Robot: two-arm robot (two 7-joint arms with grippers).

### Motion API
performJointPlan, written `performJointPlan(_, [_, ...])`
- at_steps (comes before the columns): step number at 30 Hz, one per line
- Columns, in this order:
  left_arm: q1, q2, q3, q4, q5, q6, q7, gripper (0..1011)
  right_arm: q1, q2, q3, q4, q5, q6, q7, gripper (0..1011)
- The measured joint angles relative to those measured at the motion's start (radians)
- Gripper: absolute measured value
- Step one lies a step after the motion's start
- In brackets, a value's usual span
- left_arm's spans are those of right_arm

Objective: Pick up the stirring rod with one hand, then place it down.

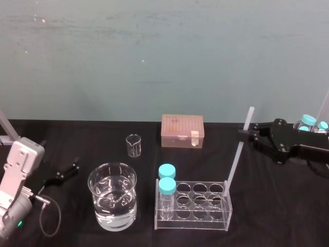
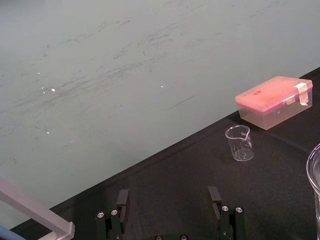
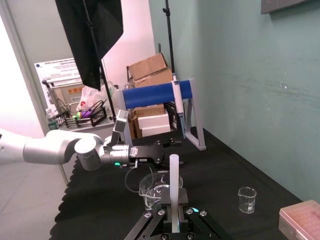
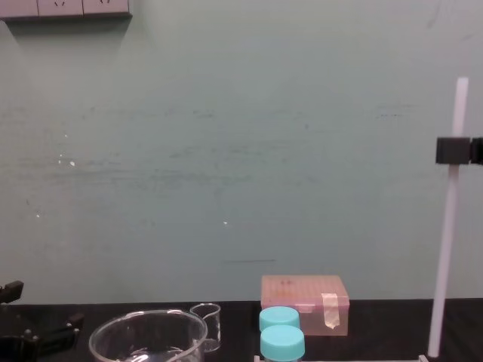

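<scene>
The stirring rod (image 1: pixel 238 152) is a long thin white stick standing nearly upright, leaning slightly. My right gripper (image 1: pixel 247 133) is shut on it near its upper end, coming in from the right. In the chest view the stirring rod (image 4: pixel 447 226) rises high with the black fingers (image 4: pixel 451 149) clamped on it. The right wrist view has the stirring rod (image 3: pixel 174 190) held between the jaws. Its lower end is at the back right cell of the clear tube rack (image 1: pixel 226 215); whether it touches inside I cannot tell. My left gripper (image 2: pixel 169 200) is open and holds nothing, parked at the left (image 1: pixel 71 169).
Two blue-capped bottles (image 1: pixel 166 179) stand in the rack's left cells. A large beaker of water (image 1: pixel 112 198) sits left of the rack, a small empty beaker (image 1: pixel 133 145) and a pink box (image 1: pixel 182 131) behind. More blue-capped bottles (image 1: pixel 309 121) stand far right.
</scene>
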State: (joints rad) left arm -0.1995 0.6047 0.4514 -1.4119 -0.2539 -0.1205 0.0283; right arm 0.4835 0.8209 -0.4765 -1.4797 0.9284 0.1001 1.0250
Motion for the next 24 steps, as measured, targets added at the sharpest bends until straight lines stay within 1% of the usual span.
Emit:
performJointPlan(4, [0.000, 0.000, 0.000, 0.000, 0.000, 0.000, 0.000, 1005, 0.023, -0.022, -0.029, 0.048, -0.018, -0.031, 0.023, 71])
performJointPlan(10, [0.000, 0.000, 0.000, 0.000, 0.000, 0.000, 0.000, 1005, 0.043, -0.039, -0.055, 0.094, -0.037, -0.064, 0.032, 71])
performJointPlan(19, [0.000, 0.000, 0.000, 0.000, 0.000, 0.000, 0.000, 1005, 0.051, -0.058, -0.080, 0.139, -0.058, -0.092, 0.041, 71])
performJointPlan(24, [0.000, 0.000, 0.000, 0.000, 0.000, 0.000, 0.000, 1005, 0.051, -0.063, -0.086, 0.150, -0.064, -0.097, 0.043, 71])
